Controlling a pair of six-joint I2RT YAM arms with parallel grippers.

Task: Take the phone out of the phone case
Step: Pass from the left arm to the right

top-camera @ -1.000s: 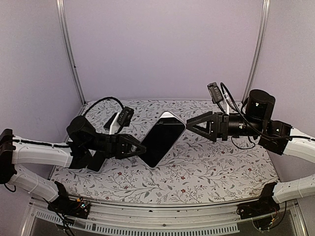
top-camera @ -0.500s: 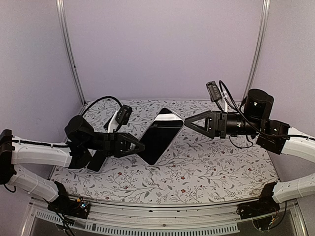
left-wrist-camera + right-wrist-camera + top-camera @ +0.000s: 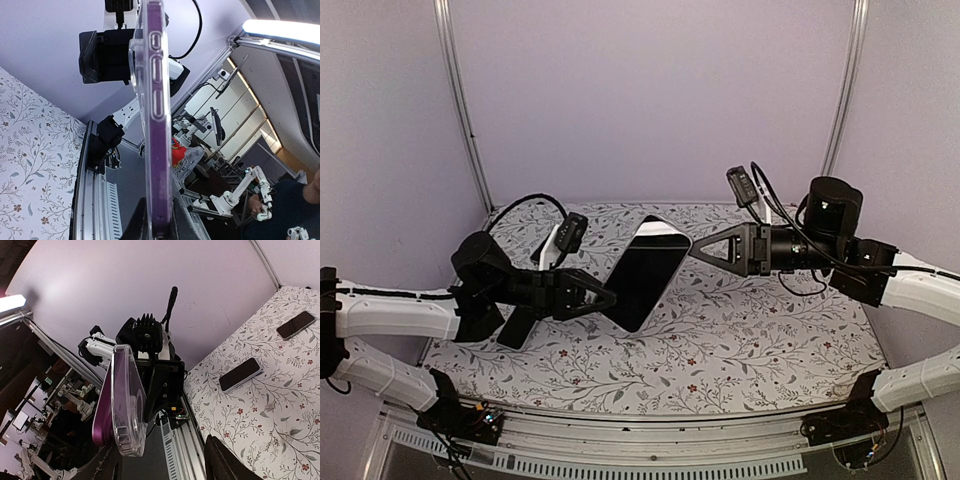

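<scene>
While my left pincer [image 3: 603, 298] is clamped on the lower corner of the phone case [image 3: 152, 75], the phone [image 3: 645, 275] sits partly inside it. Both are held in the air above the flowered table [image 3: 750, 340]. The black screen is tilted, and its upper corner points straight at my right pincer [image 3: 696, 252].

That right pincer has its jaws apart, with the tips right at the raised corner. I cannot tell whether they touch it. From my right wrist the case appears edge-on just ahead of the fingers, a clear shell with the purple phone's near end sticking out beside it. Two other phones [image 3: 240, 375] lie flat on the table, off to one side of this pincer and well apart from it.

The step in hand looks like getting a hold on that free corner. I judge it goes best if the right jaws pinch only the clear lip, not shell and phone together. Then I would peel gently away from the left pincer, so its corner grip does not slip.
</scene>
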